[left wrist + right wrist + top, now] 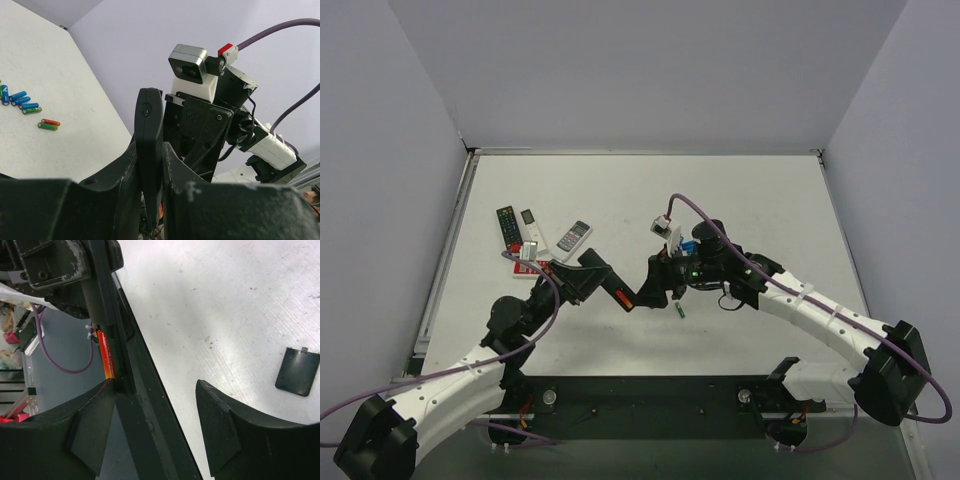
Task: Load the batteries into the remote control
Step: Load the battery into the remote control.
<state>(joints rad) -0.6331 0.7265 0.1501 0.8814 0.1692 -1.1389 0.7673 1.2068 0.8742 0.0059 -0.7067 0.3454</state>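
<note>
My left gripper (576, 283) is shut on the slim black remote control (603, 277) and holds it above the table. In the left wrist view the remote (149, 125) stands on edge between the fingers (176, 165). An orange-red battery (106, 360) lies in the remote's open bay and also shows from above (620, 297). My right gripper (156, 390) is open around the remote's end (145, 410), with its left finger close to the remote and a wide gap on the right. The black cover piece (297, 371) lies on the table. Loose blue batteries (20, 97) and a green and orange-red pair (49, 124) lie on the table.
A black remote with coloured buttons (507, 228), a white remote (530, 232), a grey-white one (575, 235) and a red-and-white one (528, 268) lie at the back left. A green battery (680, 311) lies under the right gripper (652, 287). Grey walls enclose the table.
</note>
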